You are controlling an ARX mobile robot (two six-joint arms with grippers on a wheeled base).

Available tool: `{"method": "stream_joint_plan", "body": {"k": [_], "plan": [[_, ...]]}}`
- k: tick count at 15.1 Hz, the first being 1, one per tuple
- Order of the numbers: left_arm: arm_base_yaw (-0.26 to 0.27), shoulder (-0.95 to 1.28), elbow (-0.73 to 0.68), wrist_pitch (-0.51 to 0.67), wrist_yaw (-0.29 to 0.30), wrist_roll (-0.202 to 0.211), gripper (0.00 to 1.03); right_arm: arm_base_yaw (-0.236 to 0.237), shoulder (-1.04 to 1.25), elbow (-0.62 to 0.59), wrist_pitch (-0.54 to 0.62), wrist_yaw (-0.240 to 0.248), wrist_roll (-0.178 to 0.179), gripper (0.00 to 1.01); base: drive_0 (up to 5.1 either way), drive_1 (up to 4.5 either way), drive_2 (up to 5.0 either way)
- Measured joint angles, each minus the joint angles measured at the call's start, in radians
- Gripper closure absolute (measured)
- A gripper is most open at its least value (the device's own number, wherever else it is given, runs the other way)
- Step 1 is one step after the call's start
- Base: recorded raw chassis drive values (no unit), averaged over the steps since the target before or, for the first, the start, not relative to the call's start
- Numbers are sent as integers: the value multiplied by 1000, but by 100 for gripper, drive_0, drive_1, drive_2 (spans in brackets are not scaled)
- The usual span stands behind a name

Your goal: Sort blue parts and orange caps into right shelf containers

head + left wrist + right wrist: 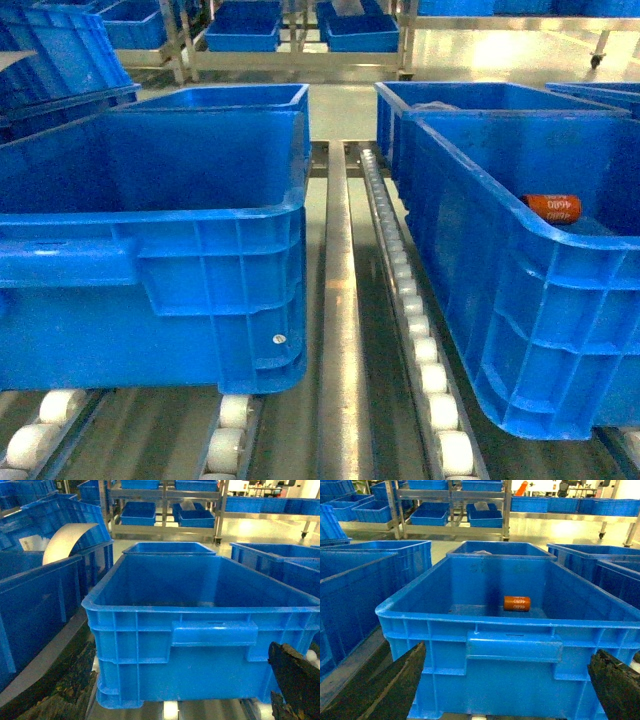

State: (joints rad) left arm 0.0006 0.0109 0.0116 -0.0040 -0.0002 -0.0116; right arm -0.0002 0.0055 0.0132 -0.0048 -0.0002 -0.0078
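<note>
Head view, item one: two large blue bins are sitting side by side on a roller rack (425, 350), the right bin slightly nearer the camera and the left bin just across a steel rail (340, 330). More blue bins are standing behind each, and a metal shelf (300, 55) with smaller bins is showing well beyond them on the far side of the floor.

Item two: the right bin (490, 645) is filling the right wrist view. One orange cap (516, 603) is lying on its side on the bin floor, toward the back, with printed digits facing up. Nothing else is showing inside this bin.

Item three: the left bin (200, 645) is filling the left wrist view. As far as its floor is showing, nothing is lying in it.

Item four: the left gripper (175, 700) and the right gripper (505, 690) are each hanging in front of a bin's near wall. On both, the dark jaws are standing wide apart at the lower corners of the picture, holding nothing.

Item five, progress: judging from one orange cap in a bin and no blue part visible anywhere, the sorting is looking barely begun. No loose parts awaiting pickup are appearing in any view, so how much is remaining cannot be told.
</note>
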Motion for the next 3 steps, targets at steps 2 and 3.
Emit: {"method": "stream_joint_plan", "body": {"k": [2,3], "plan": [[0,0,0,0,0,0,5,0,0,0,0,0,0,3,0,0,0],[0,0,0,0,0,0,5,0,0,0,0,0,0,3,0,0,0]]}}
